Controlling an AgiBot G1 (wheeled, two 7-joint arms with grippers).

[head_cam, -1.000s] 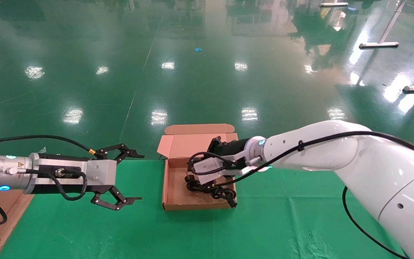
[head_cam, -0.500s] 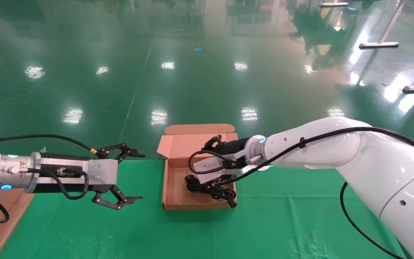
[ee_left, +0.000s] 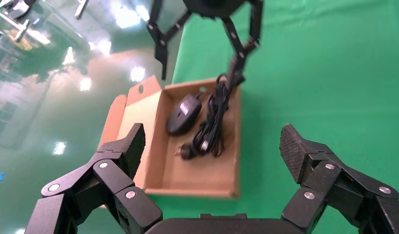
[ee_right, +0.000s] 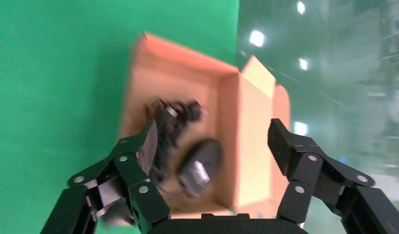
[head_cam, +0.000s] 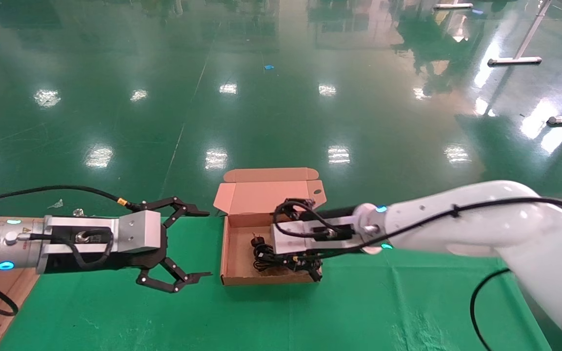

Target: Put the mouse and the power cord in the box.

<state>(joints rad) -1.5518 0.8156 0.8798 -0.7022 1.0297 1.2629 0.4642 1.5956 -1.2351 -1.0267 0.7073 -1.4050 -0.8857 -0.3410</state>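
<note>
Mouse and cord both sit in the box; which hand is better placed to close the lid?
Probably the right hand: it hangs open over the box, right beside the raised lid. The left hand, also open, hangs off to the box's side.

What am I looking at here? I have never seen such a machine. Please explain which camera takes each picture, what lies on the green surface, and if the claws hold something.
This is a robot with two white arms, each ending in a black claw called a gripper. One picture comes from a camera on its head, looking down; the other two come from cameras on each wrist, so the claw fingers frame those views.

On the green cloth stands an open brown cardboard box with its lid flap up. Inside lie a black mouse and a bundled black power cord.

The right gripper hovers above the box, fingers open, holding nothing. The left gripper waits beside the box over the cloth, also open and empty.
</note>
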